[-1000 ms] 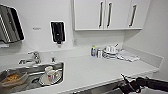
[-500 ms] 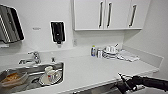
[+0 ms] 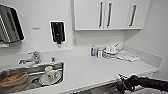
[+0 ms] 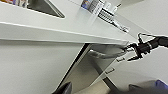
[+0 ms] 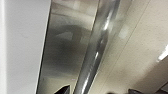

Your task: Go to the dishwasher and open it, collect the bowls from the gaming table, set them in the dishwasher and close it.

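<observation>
The dishwasher point(image 4: 92, 67) sits under the white counter point(image 3: 100, 72), just below its front edge. Its steel door leans out a little at the top, so a dark gap shows beside it. The right gripper point(image 4: 136, 50) is at the end of the long bar handle point(image 4: 107, 53), close under the counter edge. Its fingers are spread wide, one above and one below the handle end. In the head view this gripper point(image 3: 122, 85) is at about 5 o'clock, and the sink point(image 3: 37, 68) with dishes at 8 o'clock. Up close, the handle point(image 5: 97, 50) runs across the steel door. The left gripper is open.
</observation>
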You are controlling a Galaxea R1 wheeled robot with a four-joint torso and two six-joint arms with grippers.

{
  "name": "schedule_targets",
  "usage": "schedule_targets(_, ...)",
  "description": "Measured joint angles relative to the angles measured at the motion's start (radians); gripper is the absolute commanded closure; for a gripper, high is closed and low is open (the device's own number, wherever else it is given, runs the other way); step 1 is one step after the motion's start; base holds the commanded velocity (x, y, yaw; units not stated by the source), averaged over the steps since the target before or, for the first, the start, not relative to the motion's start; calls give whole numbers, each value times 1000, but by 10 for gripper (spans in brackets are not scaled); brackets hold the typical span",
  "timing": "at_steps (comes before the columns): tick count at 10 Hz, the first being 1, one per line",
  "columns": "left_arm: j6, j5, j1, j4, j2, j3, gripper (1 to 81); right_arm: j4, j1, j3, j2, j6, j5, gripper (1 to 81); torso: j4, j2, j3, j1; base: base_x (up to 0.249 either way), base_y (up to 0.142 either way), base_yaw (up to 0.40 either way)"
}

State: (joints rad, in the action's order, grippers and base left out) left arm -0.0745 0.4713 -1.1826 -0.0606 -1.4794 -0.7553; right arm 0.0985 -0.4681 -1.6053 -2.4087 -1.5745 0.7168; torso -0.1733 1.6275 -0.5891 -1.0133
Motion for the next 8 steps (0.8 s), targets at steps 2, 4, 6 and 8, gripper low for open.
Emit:
schedule_targets(2, 0, 0, 0, 0, 0, 0, 10, 19, -10, 0, -43, -13, -10, 10, 0, 0, 0, 0, 0, 0, 0)
schedule_targets(4, 0, 0, 0, 0, 0, -4, 10, 31, -26, -5, -75, -14, -10, 10, 0, 0, 0, 0, 0, 0, 0)
schedule_targets(6, 0, 0, 0, -1, 0, -6, 10, 44, -55, -22, -76, -17, -28, 10, 0, 0, 0, 0, 0, 0, 0)
schedule_targets(8, 0, 0, 0, -2, -10, -8, 10, 64, -68, -45, -78, -20, -49, 10, 0, 0, -1, 0, 0, 0, 0)
